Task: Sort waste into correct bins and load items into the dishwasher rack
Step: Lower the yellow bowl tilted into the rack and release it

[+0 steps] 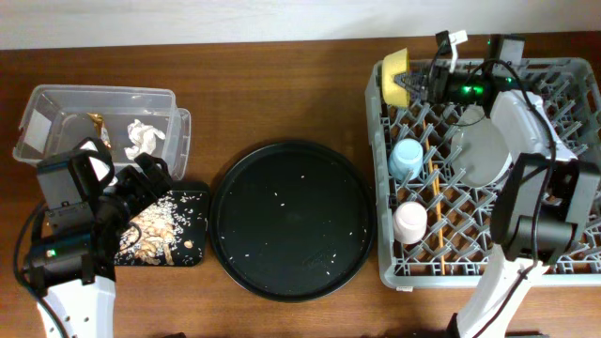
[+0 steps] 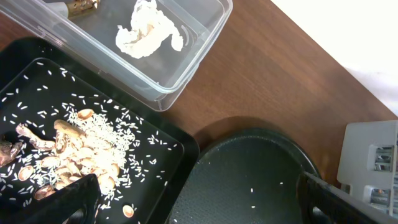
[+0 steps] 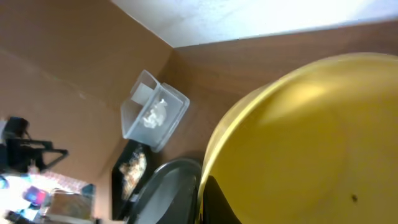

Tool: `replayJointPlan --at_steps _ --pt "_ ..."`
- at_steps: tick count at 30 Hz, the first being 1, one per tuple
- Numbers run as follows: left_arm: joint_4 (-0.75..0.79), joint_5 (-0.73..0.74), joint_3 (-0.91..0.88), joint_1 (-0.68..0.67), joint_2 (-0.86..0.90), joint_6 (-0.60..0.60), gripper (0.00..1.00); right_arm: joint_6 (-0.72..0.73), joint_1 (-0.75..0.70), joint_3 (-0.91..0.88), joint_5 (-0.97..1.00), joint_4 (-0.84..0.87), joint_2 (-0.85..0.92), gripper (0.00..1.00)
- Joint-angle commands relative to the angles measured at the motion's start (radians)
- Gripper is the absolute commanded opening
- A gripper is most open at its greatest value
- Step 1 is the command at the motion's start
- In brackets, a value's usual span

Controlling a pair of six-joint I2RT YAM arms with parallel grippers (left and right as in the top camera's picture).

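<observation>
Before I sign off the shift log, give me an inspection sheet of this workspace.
Surface: brown wooden table.
Job's things: tissue and gold wrapper in the clear tub; food scraps in the black rectangular tray; blue cup, white cup, plate and chopsticks in the rack; yellow bowl on edge at its corner.
Clutter: round black tray holding stray rice grains.
Claws: left claw open over the rectangular tray; right claw at the yellow bowl, grip unclear.
Cables: black cable beside the left arm; second cable over the right arm.
Surroundings: white wall behind the table.
</observation>
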Motion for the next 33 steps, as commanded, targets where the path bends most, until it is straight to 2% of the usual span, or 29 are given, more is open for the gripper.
replayJointPlan --at_steps 1,5,9,14,18,21,24,27,28,29,30,33 --pt "0.001 -0.004 0.014 0.003 -0.008 0.010 0.99 0.070 -0.039 0.003 0.125 -0.095 0.008 0.04" --pt "0.001 -0.004 0.014 0.004 -0.008 0.009 0.99 0.070 -0.039 0.008 0.347 -0.189 -0.045 0.04" --pt "0.001 -0.004 0.014 0.004 -0.008 0.010 0.99 0.067 -0.039 0.009 0.682 -0.314 -0.177 0.04" --pt "0.001 -0.004 0.014 0.003 -0.008 0.010 0.99 0.067 -0.039 0.009 0.870 -0.478 -0.286 0.09" --pt "0.001 -0.004 0.014 0.003 -0.008 0.010 0.99 0.067 -0.038 0.009 0.899 -0.660 -0.309 0.15" --pt "0.001 -0.004 0.014 0.004 -0.008 0.010 0.99 0.066 -0.038 0.028 0.884 -0.645 -0.335 0.18" --pt "0.001 -0.004 0.014 0.004 -0.008 0.010 0.99 -0.034 -0.014 0.037 0.724 -0.620 -0.341 0.18" --pt "0.001 -0.004 0.014 0.003 -0.008 0.010 0.99 -0.046 0.051 0.037 0.754 -0.640 -0.345 0.20" --pt "0.001 -0.004 0.014 0.003 -0.008 0.010 0.99 -0.044 0.069 0.037 0.820 -0.649 -0.352 0.26" --pt "0.001 -0.004 0.014 0.004 -0.008 0.010 0.99 -0.021 0.081 0.037 0.903 -0.660 -0.364 0.44" --pt "0.001 -0.004 0.014 0.003 -0.008 0.010 0.99 0.035 0.090 0.037 0.972 -0.675 -0.381 0.97" --pt "0.001 -0.004 0.014 0.004 -0.008 0.010 0.99 0.044 0.096 0.037 1.003 -0.674 -0.385 0.98"
